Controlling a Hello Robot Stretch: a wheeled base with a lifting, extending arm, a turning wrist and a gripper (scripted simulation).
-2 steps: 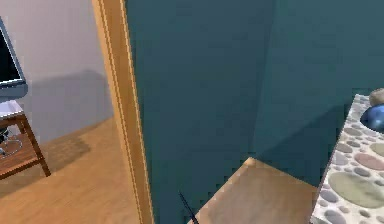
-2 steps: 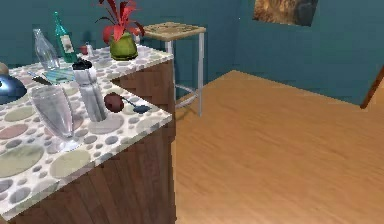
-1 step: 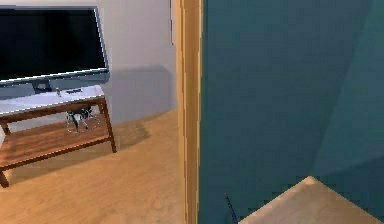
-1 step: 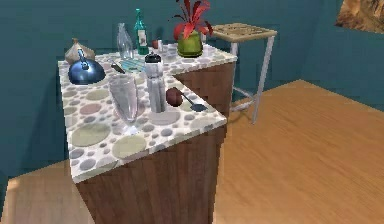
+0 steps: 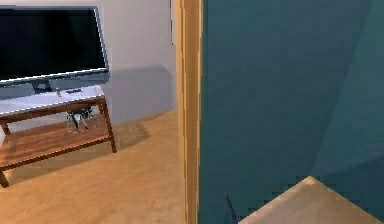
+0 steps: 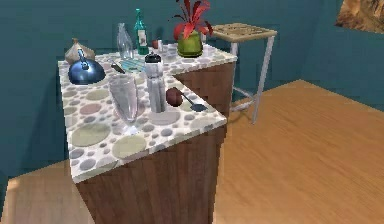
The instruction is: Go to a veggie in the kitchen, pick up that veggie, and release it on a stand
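Note:
A small dark reddish-brown rounded thing (image 6: 175, 97) lies on the pebble-patterned counter (image 6: 100, 135) in the arm side view, next to a tall steel bottle (image 6: 155, 82). Past the counter's far end stands a light stand (image 6: 243, 33) with a wooden top and thin white legs. In the forward view's left, a low wooden TV stand (image 5: 55, 125) carries a flat television (image 5: 50, 45).
The counter also bears a blue domed pot (image 6: 86, 71), a clear glass (image 6: 124, 98), a green bottle (image 6: 141, 30) and a red plant in a green pot (image 6: 190, 42). A wooden door frame (image 5: 188, 110) and teal wall (image 5: 280, 90) stand close ahead. Bare wooden floor (image 6: 300, 150) lies to the right.

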